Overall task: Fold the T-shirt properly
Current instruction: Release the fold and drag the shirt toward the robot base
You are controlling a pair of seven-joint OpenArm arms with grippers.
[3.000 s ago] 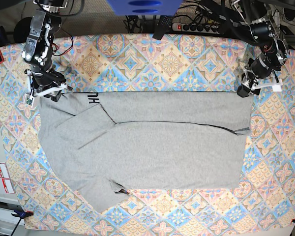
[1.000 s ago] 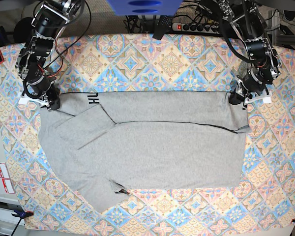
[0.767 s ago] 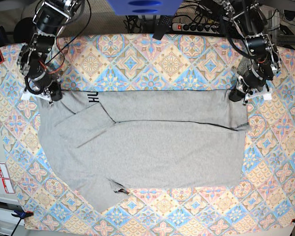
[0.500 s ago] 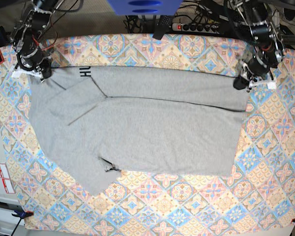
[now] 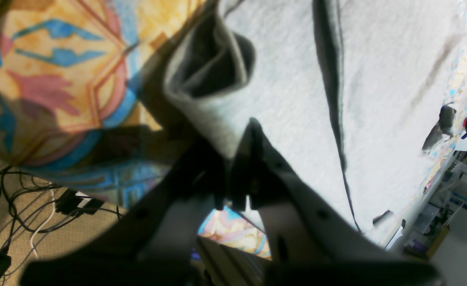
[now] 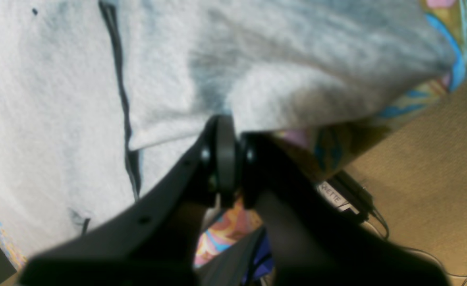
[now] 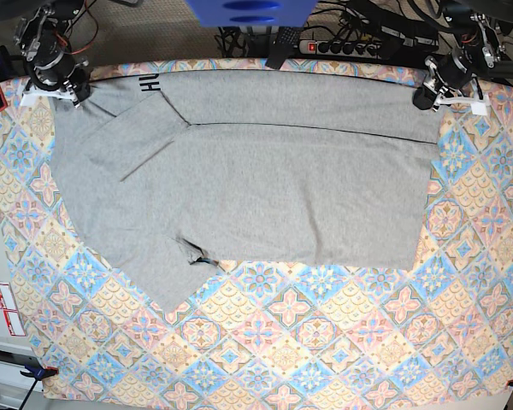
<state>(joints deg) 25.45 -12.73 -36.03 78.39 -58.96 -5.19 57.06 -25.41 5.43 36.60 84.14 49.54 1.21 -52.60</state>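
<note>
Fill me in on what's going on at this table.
A two-armed robot is handling a large heather-grey cotton T-shirt spread on a colourful diamond-patterned tablecloth. The right pincer is shut on one far corner, near the black lettering; the left pincer is shut on the other far corner. The shirt's far edge sits near the table's back edge, with the rest lying mostly flat. No final fold is made yet.

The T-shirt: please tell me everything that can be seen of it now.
The T-shirt is heather-grey, soft knit cotton by its look, lying flat and partly folded on the patterned tablecloth, near its far edge. Black letters show at one far corner. The left gripper and right gripper each pinch a far corner.
</note>
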